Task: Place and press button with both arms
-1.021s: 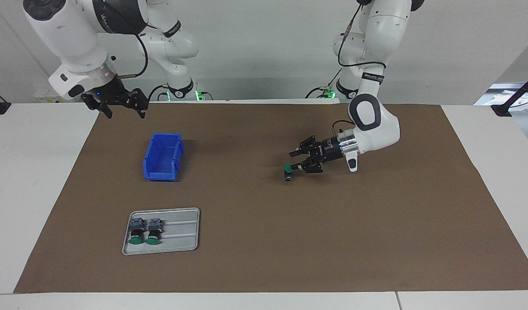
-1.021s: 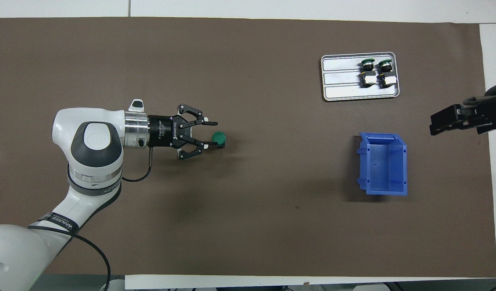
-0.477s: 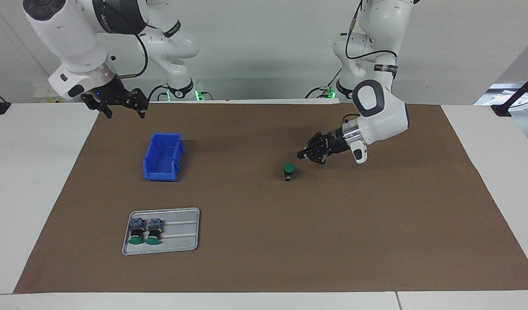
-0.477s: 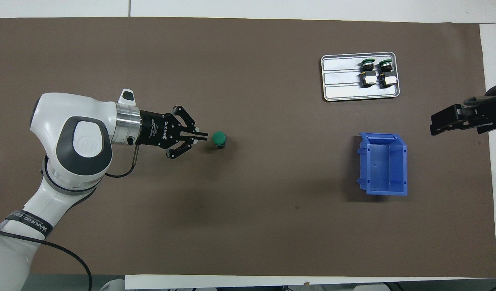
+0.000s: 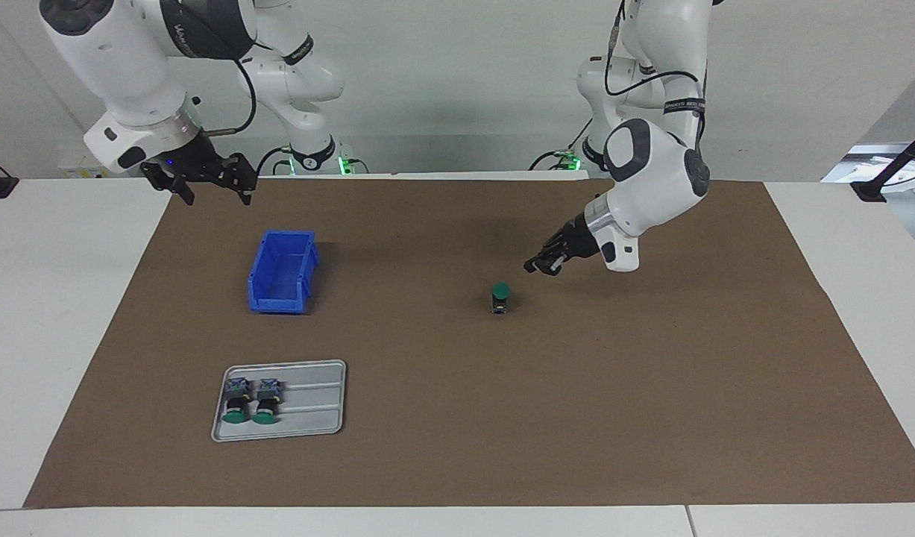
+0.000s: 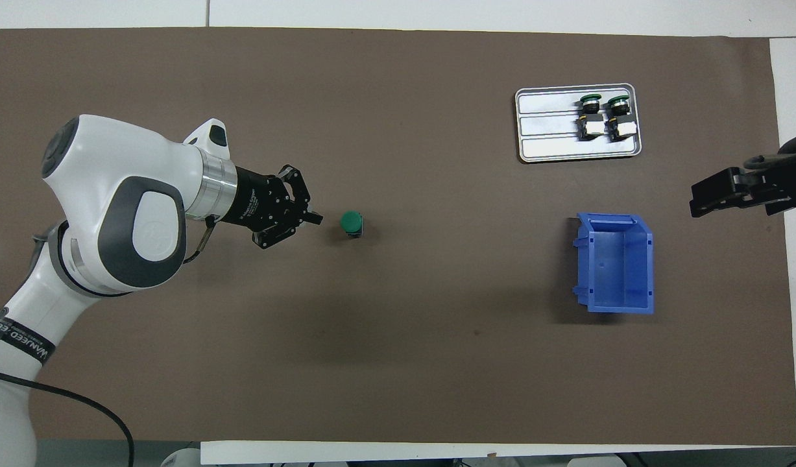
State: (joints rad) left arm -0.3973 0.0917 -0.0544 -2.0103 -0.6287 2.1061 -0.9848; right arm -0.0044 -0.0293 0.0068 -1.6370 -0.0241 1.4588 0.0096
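My right gripper (image 5: 203, 181) hangs with fingers spread over the table edge by the right arm's base, holding nothing; that arm waits. Just farther out from it sits the blue bin (image 5: 282, 270), open side up, nothing visible inside. Farther still, the grey tray (image 5: 315, 403) holds 2 spare buttons (image 5: 250, 399) lying on their sides, side by side at one end, probably stock for later rounds. Mid-mat, the button (image 5: 500, 296) stands upright on its base, green cap up, alone on the brown mat (image 5: 651, 388), nothing touching it; that pose looks right for a press from above. My left gripper (image 5: 539, 265) is raised just beside the button toward the left arm's end, tilted down at it, fingertips pressed together and gripping nothing. My read: closed tips make 1 blunt point for pushing the cap. Placing looks done, the press not yet.
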